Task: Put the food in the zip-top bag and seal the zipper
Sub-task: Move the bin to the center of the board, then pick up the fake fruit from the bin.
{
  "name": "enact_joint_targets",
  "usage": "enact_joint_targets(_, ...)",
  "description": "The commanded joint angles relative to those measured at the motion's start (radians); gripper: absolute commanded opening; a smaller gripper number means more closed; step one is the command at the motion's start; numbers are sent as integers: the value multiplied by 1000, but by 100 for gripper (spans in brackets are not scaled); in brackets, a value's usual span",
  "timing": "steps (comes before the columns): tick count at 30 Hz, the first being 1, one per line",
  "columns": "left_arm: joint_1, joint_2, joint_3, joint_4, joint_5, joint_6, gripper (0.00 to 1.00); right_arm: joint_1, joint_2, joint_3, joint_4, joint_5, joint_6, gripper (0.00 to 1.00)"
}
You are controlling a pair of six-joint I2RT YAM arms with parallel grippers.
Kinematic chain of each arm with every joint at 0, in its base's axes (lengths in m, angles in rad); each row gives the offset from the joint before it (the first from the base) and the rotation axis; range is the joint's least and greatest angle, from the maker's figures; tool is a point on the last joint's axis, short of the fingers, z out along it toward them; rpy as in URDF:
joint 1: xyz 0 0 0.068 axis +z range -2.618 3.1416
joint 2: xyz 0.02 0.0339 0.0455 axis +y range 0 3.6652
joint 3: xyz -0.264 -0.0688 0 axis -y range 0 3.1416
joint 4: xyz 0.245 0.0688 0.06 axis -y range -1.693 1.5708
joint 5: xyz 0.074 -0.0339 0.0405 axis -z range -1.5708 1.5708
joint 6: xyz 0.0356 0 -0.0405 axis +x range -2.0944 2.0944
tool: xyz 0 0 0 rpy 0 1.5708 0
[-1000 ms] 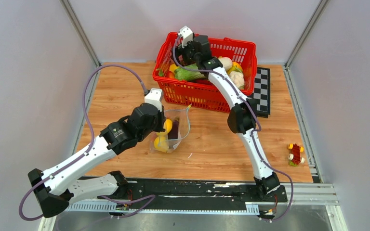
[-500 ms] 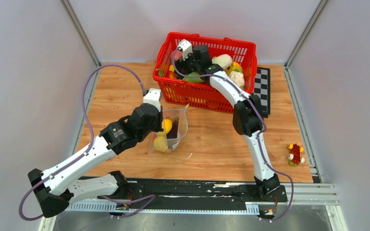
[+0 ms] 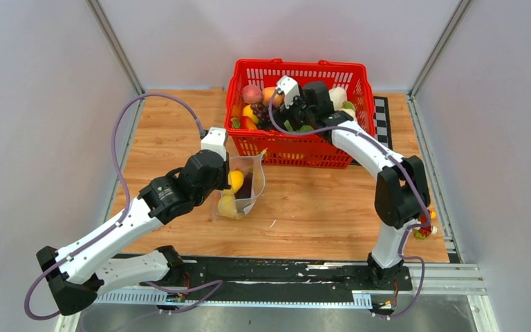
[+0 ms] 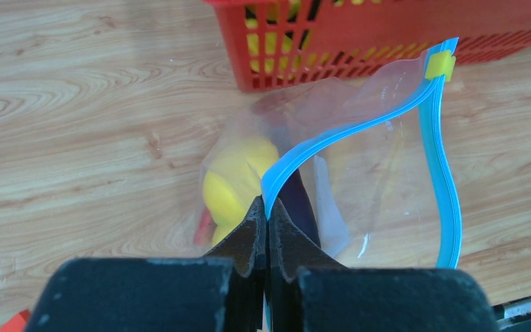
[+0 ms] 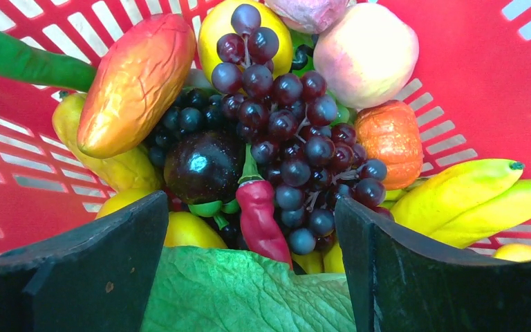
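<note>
Two sets of jaws work apart. The left jaws are pressed shut on the zipper (image 4: pixel 332 142), pinching one end of the teal strip. From that pinch one strip climbs toward 1 o'clock to a yellow slider tab (image 4: pixel 440 64). The other strip drops from the tab toward 5 o'clock, so the mouth of the zip-top bag (image 4: pixel 373 194) gapes. Inside the clear plastic, a yellow fruit (image 4: pixel 231 187) lies at 10 o'clock of the pinch, with a dark purple piece (image 4: pixel 303 204) just beside it.

The right jaws stand wide open with nothing between them, hanging inside the red basket (image 5: pixel 484 76) over the piled toys. A green cabbage leaf (image 5: pixel 249 294) lies directly below them. A red chili (image 5: pixel 261 218) lies at 12 o'clock of the leaf, touching a bunch of dark grapes (image 5: pixel 283 117). A banana pair (image 5: pixel 470 197) lies at 3 o'clock, an orange pumpkin (image 5: pixel 390 142) at 2 o'clock and a peach (image 5: pixel 366 52) at 1 o'clock. An orange-yellow mango (image 5: pixel 135 83) lies at 10 o'clock.

From above, the basket sits at 12 o'clock on the wooden counter (image 3: pixel 318 207). The bag rests near the middle of the counter, just beside the basket's near wall at its 7 o'clock. A small red-and-yellow toy (image 3: pixel 423 225) lies at 4 o'clock by the counter's edge, partly hidden by the right arm.
</note>
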Motion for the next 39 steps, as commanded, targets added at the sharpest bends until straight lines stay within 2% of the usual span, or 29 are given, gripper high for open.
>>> enact_joint_targets(1,-1,-36,17,5,-32,10,0,-2,-55,-169,-260,-46,11,91)
enact_joint_targets(4,0,-51,14,-6,-42,8,0,2,-123,-235,-286,-113,17,88)
enact_joint_targets(6,-1,-59,8,-5,-43,8,0,5,-170,-261,-244,-116,51,89)
enact_joint_targets(10,-1,-57,3,-2,-32,8,0,5,-166,-120,-251,-133,127,93)
enact_joint_targets(13,-1,-49,4,0,-13,5,0,5,-85,42,-245,-113,209,98)
enact_joint_targets(17,-1,-42,6,1,27,9,0,7,48,259,-250,-79,279,97)
enact_joint_targets(22,0,-13,21,-8,98,32,0,47,221,485,-275,-57,286,96)
enact_joint_targets(29,-1,21,29,-7,167,46,0,55,502,806,-328,-53,266,100)
enact_joint_targets(32,0,26,33,-4,172,49,0,58,593,887,-318,-22,255,100)
enact_joint_targets(35,-1,36,42,-6,175,52,0,68,628,886,-291,33,237,100)
enact_joint_targets(36,-1,39,43,-6,174,52,0,71,626,872,-278,54,235,97)
enact_joint_targets(39,-1,47,45,-2,174,54,0,72,591,815,-223,36,252,77)
